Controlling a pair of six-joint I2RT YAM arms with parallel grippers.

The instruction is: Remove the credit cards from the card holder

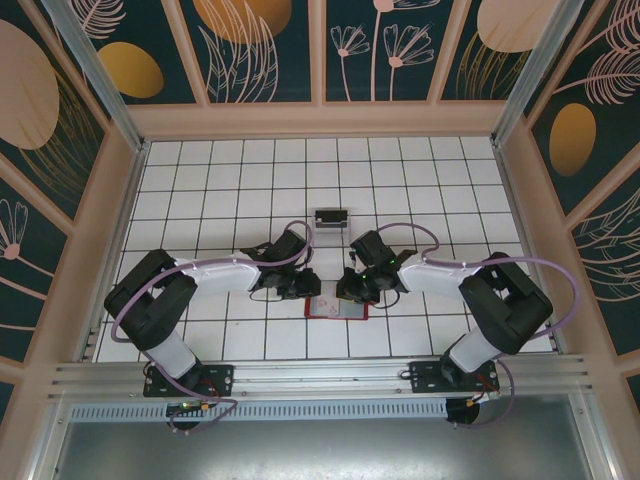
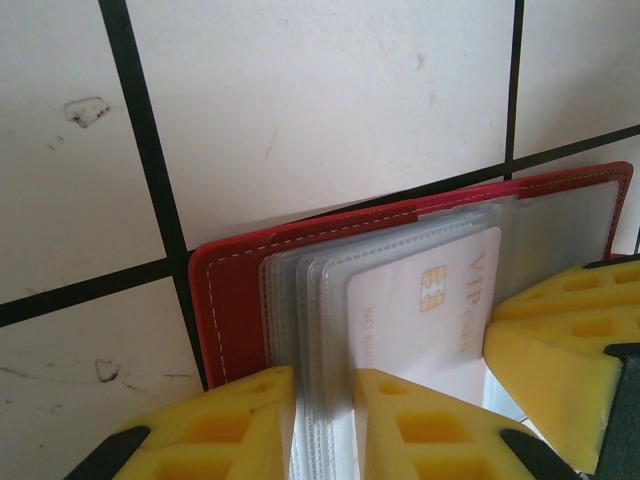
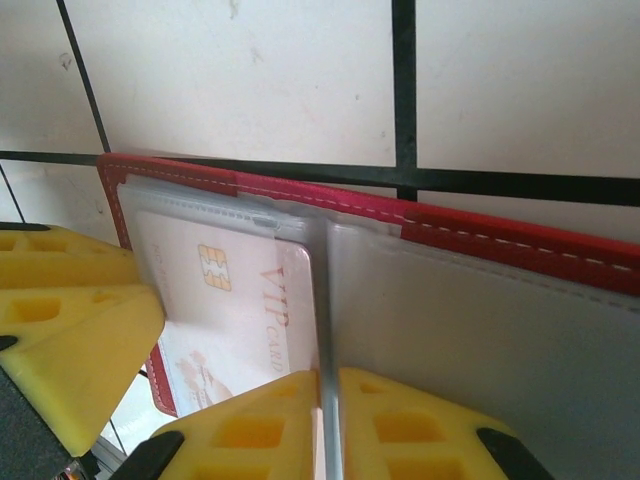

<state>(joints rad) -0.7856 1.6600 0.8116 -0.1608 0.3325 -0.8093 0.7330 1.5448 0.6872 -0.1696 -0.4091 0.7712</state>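
Top cam overhead — wrist cams close, sharing card holder (image 2: 230,300).

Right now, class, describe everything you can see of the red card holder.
The card holder lies open on the white tiled table: red leather-like cover with pale stitching, clear plastic sleeves fanned inside, one holding a white VIP card with a gold chip. The left fingers pinch sleeves; the right fingers are part open around one.

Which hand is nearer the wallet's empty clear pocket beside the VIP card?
Right. The right hand is part open around a clear sleeve at the edge of the empty pocket. The left hand is beyond the VIP card, gripping the sleeve stack on the other half of the wallet.
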